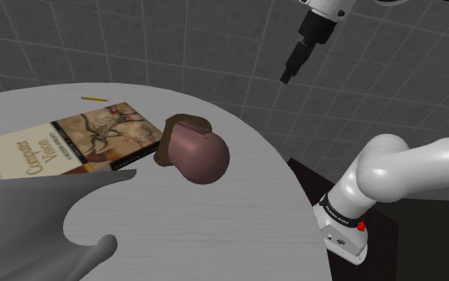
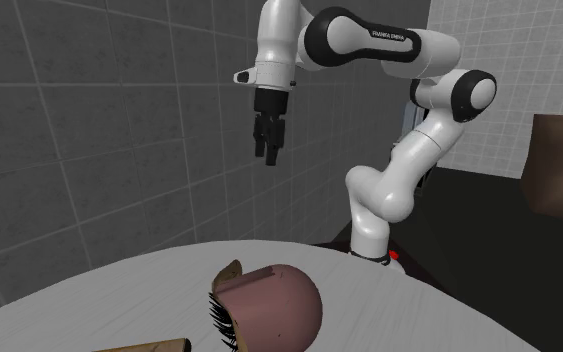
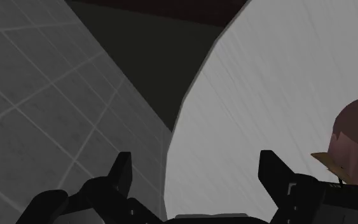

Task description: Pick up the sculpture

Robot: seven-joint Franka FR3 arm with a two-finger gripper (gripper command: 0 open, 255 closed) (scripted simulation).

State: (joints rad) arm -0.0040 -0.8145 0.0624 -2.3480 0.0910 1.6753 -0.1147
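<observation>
Mauve-brown sculpture (image 1: 198, 153) lying on pale round surface (image 1: 238, 231), book (image 1: 75, 142) just beside it, pencil (image 1: 93, 98) beyond the book, black pincer (image 3: 196, 167) spread empty, high over the surface's edge, well apart.

The arm (image 2: 384, 195) has rounded white links (image 2: 279, 35) and dark joints (image 2: 329, 38), small dark lettering (image 2: 389, 36) on one link, a red dot (image 1: 361, 227) near its base, and a black gripper (image 2: 269, 158).

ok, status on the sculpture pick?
Gripper open, high above table. Sculpture lying on table, untouched. Book beside it; nothing seen in the way.
</observation>
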